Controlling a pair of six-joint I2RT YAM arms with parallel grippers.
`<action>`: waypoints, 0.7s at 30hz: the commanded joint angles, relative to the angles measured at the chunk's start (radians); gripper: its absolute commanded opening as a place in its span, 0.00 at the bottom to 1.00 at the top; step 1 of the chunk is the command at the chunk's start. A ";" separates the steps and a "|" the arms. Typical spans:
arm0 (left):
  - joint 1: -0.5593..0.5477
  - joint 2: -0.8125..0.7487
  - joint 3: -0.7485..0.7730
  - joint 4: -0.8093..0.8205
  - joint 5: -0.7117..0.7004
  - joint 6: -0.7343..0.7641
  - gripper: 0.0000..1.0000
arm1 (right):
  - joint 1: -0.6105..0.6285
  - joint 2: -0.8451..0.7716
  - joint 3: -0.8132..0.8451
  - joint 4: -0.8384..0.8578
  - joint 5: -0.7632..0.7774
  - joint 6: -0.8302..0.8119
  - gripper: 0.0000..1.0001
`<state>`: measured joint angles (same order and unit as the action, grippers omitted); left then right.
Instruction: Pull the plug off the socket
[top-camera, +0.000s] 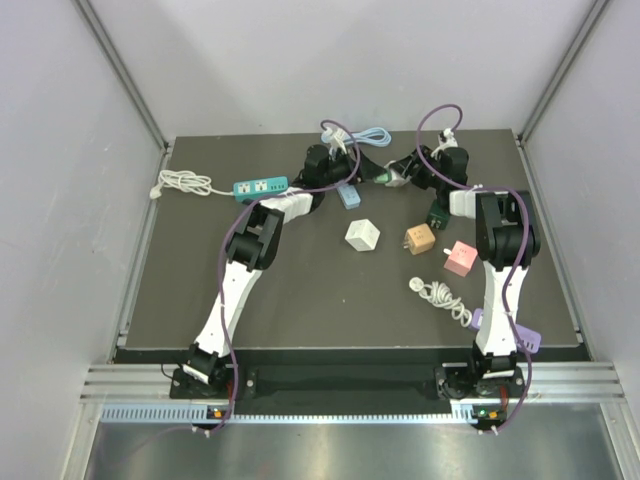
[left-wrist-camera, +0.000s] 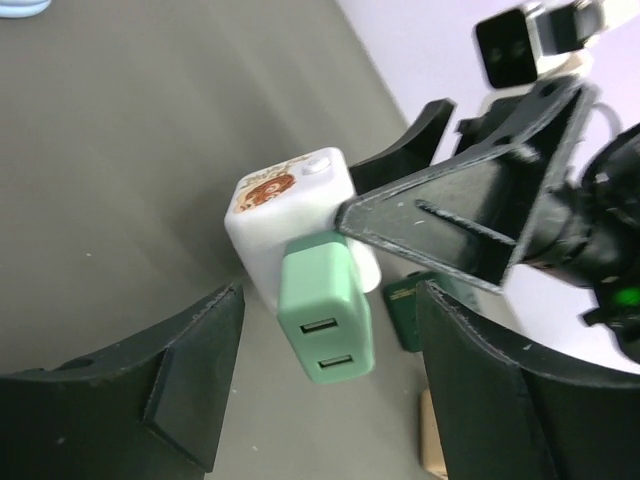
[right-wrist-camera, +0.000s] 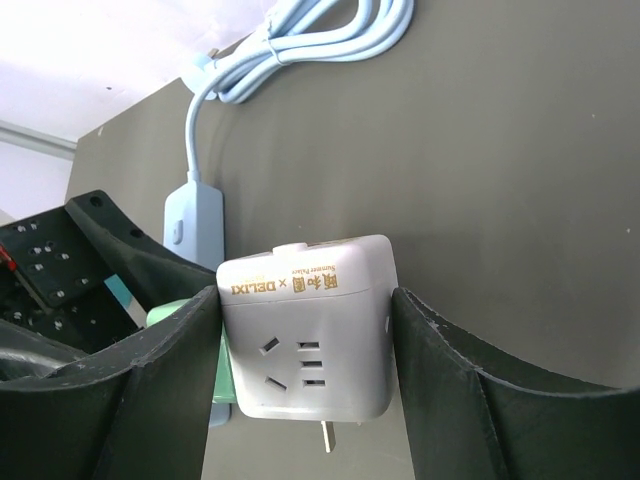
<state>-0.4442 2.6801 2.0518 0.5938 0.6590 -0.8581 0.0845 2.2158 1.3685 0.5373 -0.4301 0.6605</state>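
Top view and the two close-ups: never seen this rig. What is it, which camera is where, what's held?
Two robot arms are bolted at the near edge of a table, each ending in a two-finger gripper. The wide picture comes from a fixed camera above and behind them; each close-up comes from a camera on one wrist. The right gripper clamps a white socket cube with a green plug stuck in it. The left gripper is open, its fingers either side of that plug, not touching. Also on the table: a teal power strip, a light blue cable, a white cube, a tan cube and a pink cube.
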 joint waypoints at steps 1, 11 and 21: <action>-0.021 -0.055 0.014 -0.172 -0.044 0.170 0.74 | 0.003 -0.002 0.009 0.116 -0.033 0.025 0.00; -0.025 -0.037 0.018 -0.132 -0.032 0.128 0.56 | 0.000 0.002 0.014 0.119 -0.056 0.022 0.00; -0.004 -0.055 -0.021 -0.049 -0.050 0.097 0.58 | 0.000 -0.001 0.014 0.092 -0.052 0.005 0.00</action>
<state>-0.4698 2.6659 2.0499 0.4660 0.6220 -0.7425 0.0845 2.2196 1.3678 0.5682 -0.4587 0.6804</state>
